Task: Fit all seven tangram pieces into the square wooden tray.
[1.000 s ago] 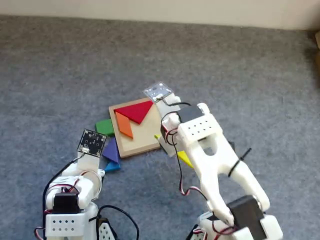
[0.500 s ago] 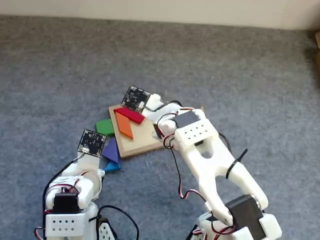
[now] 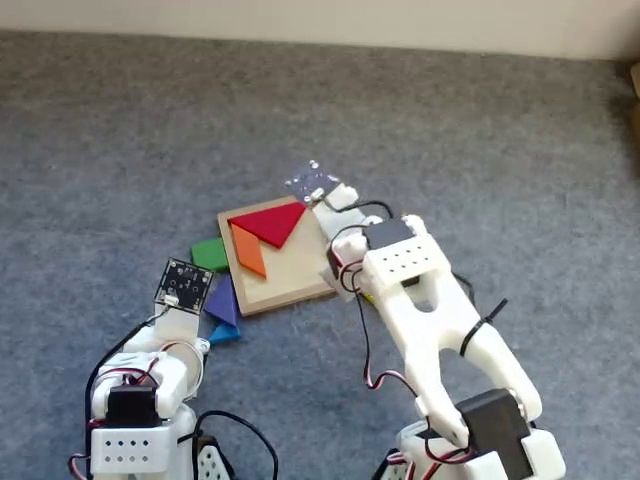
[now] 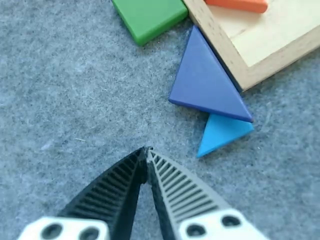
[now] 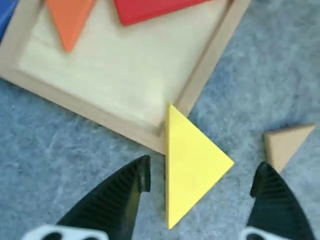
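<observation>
Right gripper (image 5: 202,176) swung back, seemingly straddling yellow triangle (image 5: 189,162).

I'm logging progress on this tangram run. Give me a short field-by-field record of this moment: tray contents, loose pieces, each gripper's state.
in tray: red triangle, orange piece, inside the wooden tray
loose, left arm's side: green square, dark blue triangle, light blue triangle, on the carpet beside the tray
loose, right arm's side: yellow triangle, tip at the tray's rim; tan triangle
left gripper: fingers shut, empty
right gripper: fingers open, either side of the yellow triangle
left to place: five
</observation>
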Tool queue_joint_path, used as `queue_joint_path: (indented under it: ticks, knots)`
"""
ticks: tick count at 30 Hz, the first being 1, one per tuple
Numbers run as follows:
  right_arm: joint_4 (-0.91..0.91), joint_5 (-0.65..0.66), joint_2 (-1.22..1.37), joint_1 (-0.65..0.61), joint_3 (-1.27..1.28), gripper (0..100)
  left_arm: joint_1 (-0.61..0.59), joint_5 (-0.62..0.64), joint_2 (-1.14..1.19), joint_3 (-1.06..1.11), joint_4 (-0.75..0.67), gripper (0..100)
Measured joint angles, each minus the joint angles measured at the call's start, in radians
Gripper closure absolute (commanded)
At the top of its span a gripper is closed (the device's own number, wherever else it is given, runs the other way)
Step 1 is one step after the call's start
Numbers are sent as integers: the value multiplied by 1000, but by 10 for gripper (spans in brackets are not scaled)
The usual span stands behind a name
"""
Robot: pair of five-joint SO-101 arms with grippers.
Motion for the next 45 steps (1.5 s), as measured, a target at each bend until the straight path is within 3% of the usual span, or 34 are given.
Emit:
queue_joint_path:
  ticks: [12, 18, 27, 45]
  knots:
    - [-199, 37, 5, 15, 186, 684, 0, 0, 0, 0, 0, 993]
    - [-218, 38, 160, 49, 176, 686, 0, 0, 0, 0, 0, 993]
    - [-224, 41, 213, 63, 121, 910, 0, 0, 0, 0, 0, 993]
    - [-236, 38, -46, 133, 173, 967, 0, 0, 0, 0, 0, 993]
